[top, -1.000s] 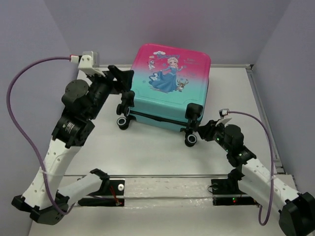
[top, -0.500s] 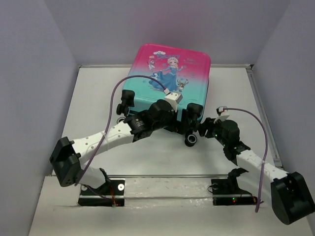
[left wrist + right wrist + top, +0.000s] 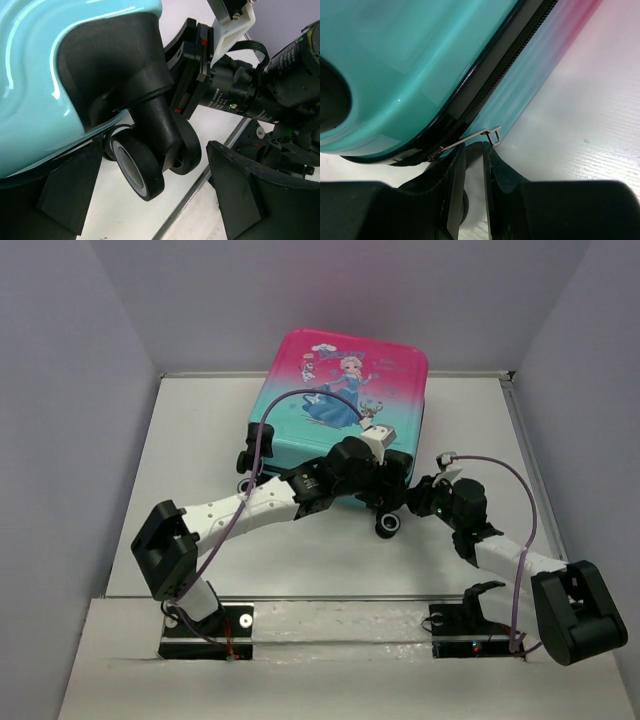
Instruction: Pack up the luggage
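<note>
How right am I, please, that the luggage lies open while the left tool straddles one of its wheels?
One detail is wrong: the luggage is closed, its two shells together, as the top external view shows. The left tool does straddle one wheel, fingers open.

The pink-to-teal hard-shell luggage (image 3: 345,410) lies flat on the white table (image 3: 200,440), one near black wheel (image 3: 137,167) between the fingers of the left gripper (image 3: 150,192), the right gripper (image 3: 473,152) just right of it

The luggage (image 3: 400,390) is glossy plastic, its zipper pull (image 3: 470,138) thin metal
</note>
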`<state>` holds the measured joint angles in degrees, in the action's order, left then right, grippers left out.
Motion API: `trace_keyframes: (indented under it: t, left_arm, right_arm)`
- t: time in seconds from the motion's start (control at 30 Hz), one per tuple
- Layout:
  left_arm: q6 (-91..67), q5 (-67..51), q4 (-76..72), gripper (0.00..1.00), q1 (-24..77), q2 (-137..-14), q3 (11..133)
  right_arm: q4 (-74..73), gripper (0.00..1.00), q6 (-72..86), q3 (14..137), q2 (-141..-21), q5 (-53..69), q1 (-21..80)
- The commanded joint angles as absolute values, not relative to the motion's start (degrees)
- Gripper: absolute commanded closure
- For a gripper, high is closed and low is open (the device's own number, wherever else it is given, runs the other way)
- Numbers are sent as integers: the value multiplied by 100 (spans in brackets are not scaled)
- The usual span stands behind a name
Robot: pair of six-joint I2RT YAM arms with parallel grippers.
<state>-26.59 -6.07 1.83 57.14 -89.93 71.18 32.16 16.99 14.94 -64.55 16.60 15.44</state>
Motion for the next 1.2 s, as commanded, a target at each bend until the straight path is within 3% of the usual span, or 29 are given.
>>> trace_keyframes:
  t: [0.0, 0.1, 0.17, 0.57, 0.7, 0.93, 1.1, 1.17]
  left_arm:
    - [-2576, -416, 191, 3, 5765, -9070, 7426]
    - [-2409, 394, 465, 3, 5915, -8992, 7462]
    - [-2399, 457, 475, 3, 5959, -8912, 7339]
    - [-2452, 299, 545, 11, 6064, -9026, 7479]
    - [-2461, 246, 501, 17, 6056, -9211, 7629]
    - [-2496, 264, 185, 42, 6064, -9264, 7603]
    - [-2505, 281, -8, 73, 6064, -9097, 7602]
    - [-2514, 334, -149, 83, 6064, -8983, 7629]
  right_arm:
    - [3800, 69, 1600, 1582, -6250, 2048, 1573]
    - [3183, 52, 1529, 1652, -5925, 1811, 1573]
    - [3068, 48, 1643, 1556, -5731, 1635, 1573]
    - [2996, 48, 1398, 1713, -5650, 1775, 1573]
    - [3120, 59, 1196, 2030, -6266, 2109, 1573]
    - [3603, 59, 1142, 1934, -6592, 2162, 1573]
    - [4042, 74, 1397, 1872, -6838, 2320, 1573]
    - [4412, 75, 1485, 1767, -6908, 2338, 1573]
